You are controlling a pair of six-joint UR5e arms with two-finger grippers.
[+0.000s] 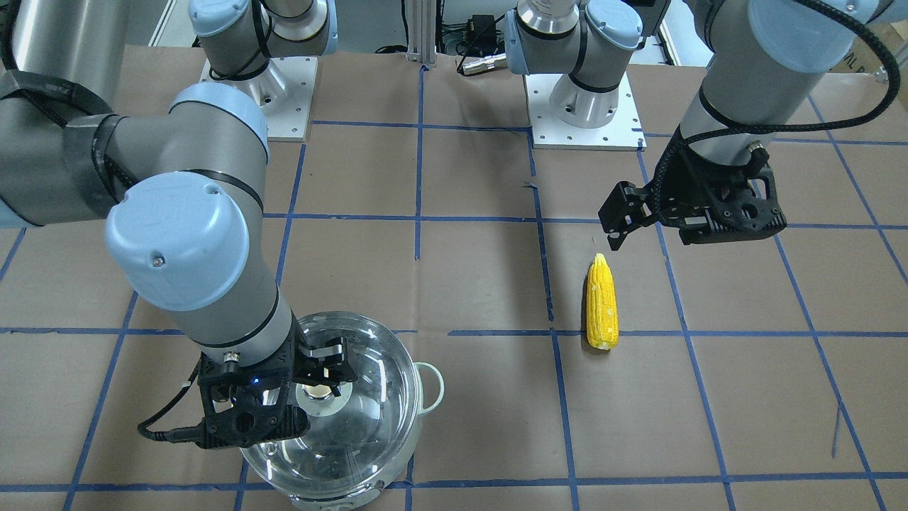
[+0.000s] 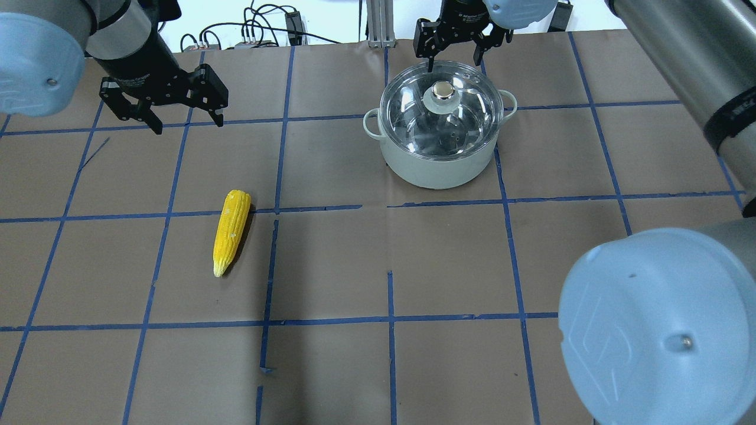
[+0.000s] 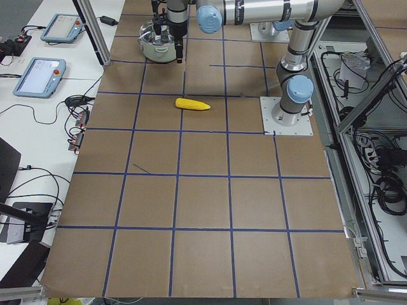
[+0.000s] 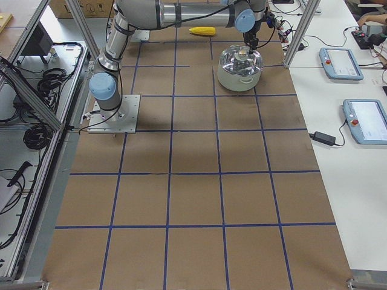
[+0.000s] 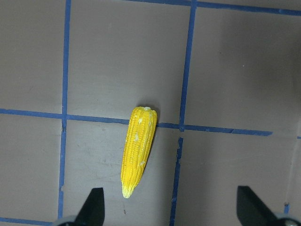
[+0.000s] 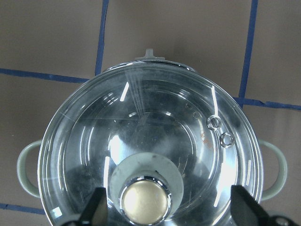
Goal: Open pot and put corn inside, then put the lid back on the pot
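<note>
The pot (image 2: 437,165) stands on the table with the glass lid (image 2: 469,127) on it. My right gripper (image 2: 453,64) hovers open over the lid's knob (image 2: 443,91). In the right wrist view the knob (image 6: 143,200) lies between the wide-apart fingertips (image 6: 96,207), which do not touch it. The corn (image 2: 231,231) lies flat on the paper, well to the left of the pot. My left gripper (image 2: 189,127) is open and empty, above the table near the corn. The left wrist view shows the corn (image 5: 138,150) just ahead of the fingertips (image 5: 94,207).
Brown paper with a blue tape grid covers the table. The arms' white base plates (image 1: 585,121) (image 1: 277,99) sit at the robot's side. Teach pendants (image 4: 341,57) lie on the white bench past the pot.
</note>
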